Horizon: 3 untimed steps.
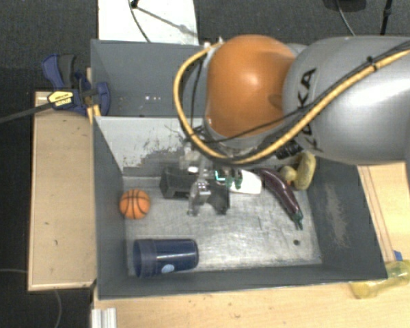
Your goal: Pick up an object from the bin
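My pincer (208, 198) low over bin (342, 210) centre, just beside dark block (172, 182); apart or together, cannot tell. Toy basketball (134, 204) and blue can (165, 257) lie apart, so I judge there's grasping room.

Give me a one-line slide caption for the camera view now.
Gripper low over the bin's middle, beside a dark block; orange ball and blue can lie toward view left.
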Tool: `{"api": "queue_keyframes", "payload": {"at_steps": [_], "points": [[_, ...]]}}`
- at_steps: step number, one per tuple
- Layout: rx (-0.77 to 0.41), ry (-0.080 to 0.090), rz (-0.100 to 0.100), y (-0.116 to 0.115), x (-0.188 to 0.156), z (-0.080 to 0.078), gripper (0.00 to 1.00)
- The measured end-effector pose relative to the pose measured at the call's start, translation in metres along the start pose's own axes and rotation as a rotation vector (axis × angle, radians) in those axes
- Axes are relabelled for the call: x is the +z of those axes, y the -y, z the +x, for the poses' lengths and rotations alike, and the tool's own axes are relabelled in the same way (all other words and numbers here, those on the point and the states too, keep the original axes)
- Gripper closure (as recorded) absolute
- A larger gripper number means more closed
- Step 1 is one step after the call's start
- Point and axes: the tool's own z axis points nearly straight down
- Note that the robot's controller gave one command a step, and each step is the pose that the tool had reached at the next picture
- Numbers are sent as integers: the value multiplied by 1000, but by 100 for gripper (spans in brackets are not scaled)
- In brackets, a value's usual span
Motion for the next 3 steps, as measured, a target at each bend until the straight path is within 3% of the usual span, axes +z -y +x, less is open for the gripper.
{"api": "queue_keyframes", "payload": {"at_steps": [1,2,3], "points": [[5,8,-1,1,-4,-2,0],[83,12,-3,-26,62,-18,0],[289,8,-2,11,74,-27,0]]}}
